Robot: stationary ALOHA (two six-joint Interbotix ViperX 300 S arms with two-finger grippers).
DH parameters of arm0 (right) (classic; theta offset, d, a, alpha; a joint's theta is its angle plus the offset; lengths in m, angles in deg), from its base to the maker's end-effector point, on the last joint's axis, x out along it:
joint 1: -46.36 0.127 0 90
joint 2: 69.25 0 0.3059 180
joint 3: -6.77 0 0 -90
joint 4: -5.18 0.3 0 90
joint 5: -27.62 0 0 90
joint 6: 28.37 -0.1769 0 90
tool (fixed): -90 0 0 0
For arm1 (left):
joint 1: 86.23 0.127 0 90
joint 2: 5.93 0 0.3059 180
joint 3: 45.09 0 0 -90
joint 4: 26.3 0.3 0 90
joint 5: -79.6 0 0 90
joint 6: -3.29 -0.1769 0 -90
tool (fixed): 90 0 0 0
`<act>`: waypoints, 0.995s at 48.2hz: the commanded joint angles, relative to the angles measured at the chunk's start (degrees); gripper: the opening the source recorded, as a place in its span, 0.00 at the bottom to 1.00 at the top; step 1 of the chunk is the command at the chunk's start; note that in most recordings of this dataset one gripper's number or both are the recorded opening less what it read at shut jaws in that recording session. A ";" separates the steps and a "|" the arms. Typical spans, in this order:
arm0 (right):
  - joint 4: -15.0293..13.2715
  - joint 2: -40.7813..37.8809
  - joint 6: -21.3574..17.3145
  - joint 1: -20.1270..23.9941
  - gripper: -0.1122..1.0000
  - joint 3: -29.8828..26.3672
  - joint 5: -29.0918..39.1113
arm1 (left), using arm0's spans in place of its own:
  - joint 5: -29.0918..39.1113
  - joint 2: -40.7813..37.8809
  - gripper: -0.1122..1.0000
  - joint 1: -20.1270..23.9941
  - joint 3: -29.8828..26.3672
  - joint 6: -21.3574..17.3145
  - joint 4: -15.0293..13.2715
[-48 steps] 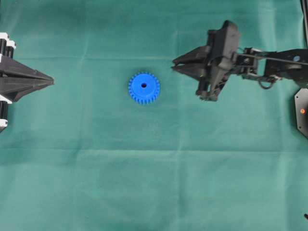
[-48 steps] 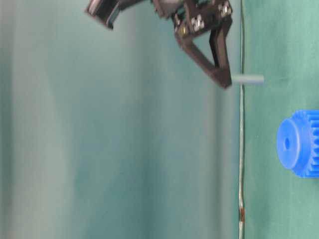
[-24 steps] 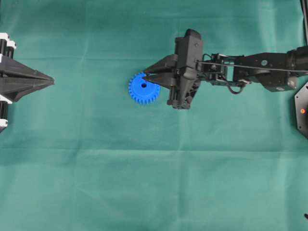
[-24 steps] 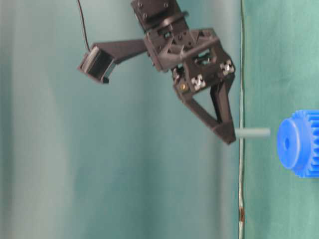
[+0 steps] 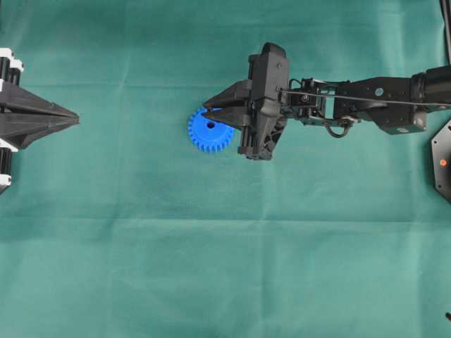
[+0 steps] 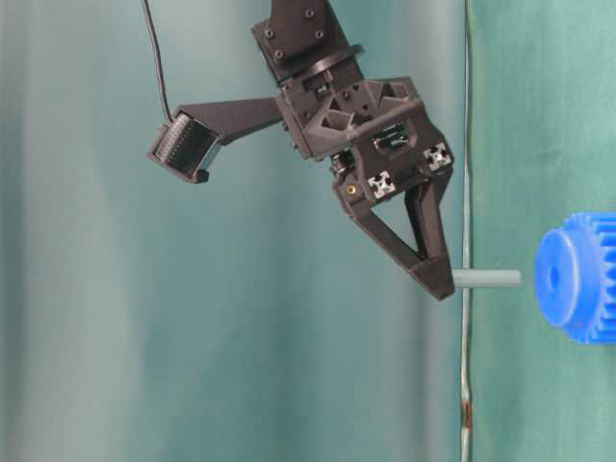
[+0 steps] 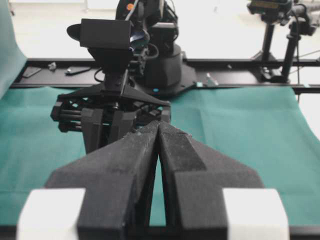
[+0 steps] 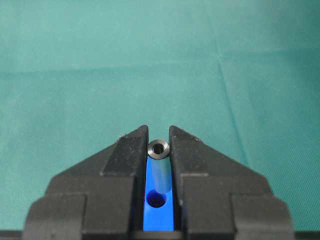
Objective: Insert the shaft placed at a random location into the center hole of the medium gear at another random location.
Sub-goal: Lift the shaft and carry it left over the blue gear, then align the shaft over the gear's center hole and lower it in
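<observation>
The medium gear (image 5: 210, 132), bright blue and toothed, lies flat on the green cloth; it also shows at the table-level view's right edge (image 6: 580, 279). My right gripper (image 5: 206, 111) is shut on the shaft (image 8: 160, 170), a small grey pin, and holds it upright over the gear. In the table-level view the shaft (image 6: 487, 279) points at the hub with a small gap between them. In the right wrist view its lower end sits just above the center hole (image 8: 156, 200), a little off it. My left gripper (image 5: 72, 117) is shut and empty at the far left, its fingertips together in the left wrist view (image 7: 159, 126).
Green cloth (image 5: 225, 267) covers the whole table. A black mount (image 5: 442, 163) stands at the overhead view's right edge. In the left wrist view, a black rail (image 7: 240, 82) and camera stands lie beyond the cloth's far edge.
My right gripper, holding the shaft, has swung left from beside the gear to over it. The shaft now lines up with the hub. The left arm has not moved.
</observation>
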 commanded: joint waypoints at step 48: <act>0.97 -5.01 -0.18 0.79 0.22 -1.41 -2.81 | -0.26 -0.44 0.10 -0.09 -1.14 0.09 0.18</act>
